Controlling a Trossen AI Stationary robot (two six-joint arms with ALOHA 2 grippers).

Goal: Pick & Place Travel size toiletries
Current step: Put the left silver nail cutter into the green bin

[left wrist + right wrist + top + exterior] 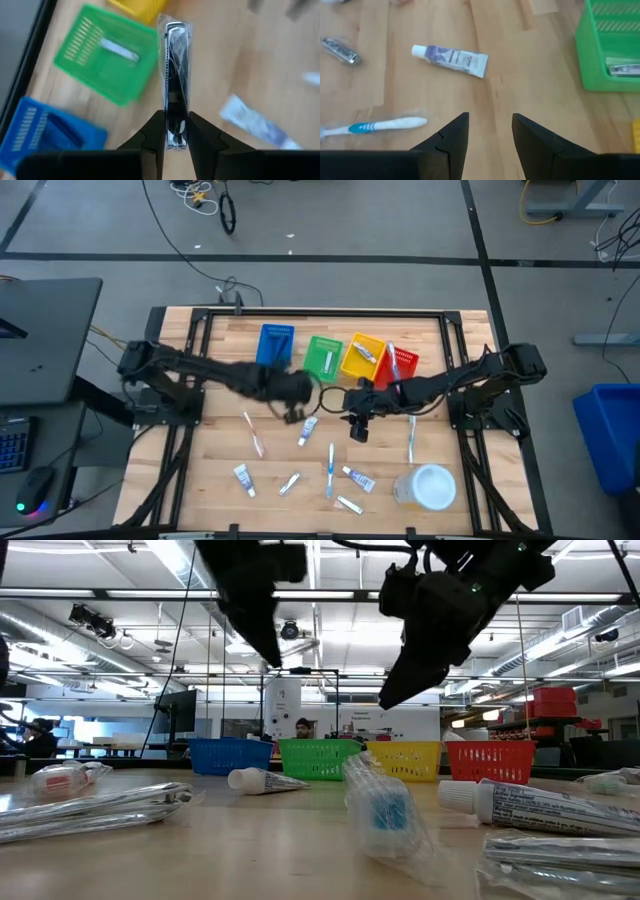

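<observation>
Pale wooden planks form the surface (200, 480), with four slotted plastic baskets in a row at its far side: blue basket (276, 343), green basket (323, 355), yellow basket (362, 356), red basket (400, 364). Near the middle, above the wood, the left pincer (177, 134) is clamped on a slim, dark, shiny item in a clear wrapper (176, 85), a nail clipper, seen clearly in the wrist view. To place it well, I judge the arm should carry it over a basket's open top and lower it before letting go. The right pincer (490, 132) hangs beside it, fingers apart and holding nothing, over a soft white toothpaste tube (451, 59) and a thin blue-and-white toothbrush (380, 125). More tubes and brushes lie scattered nearer the front edge.
</observation>
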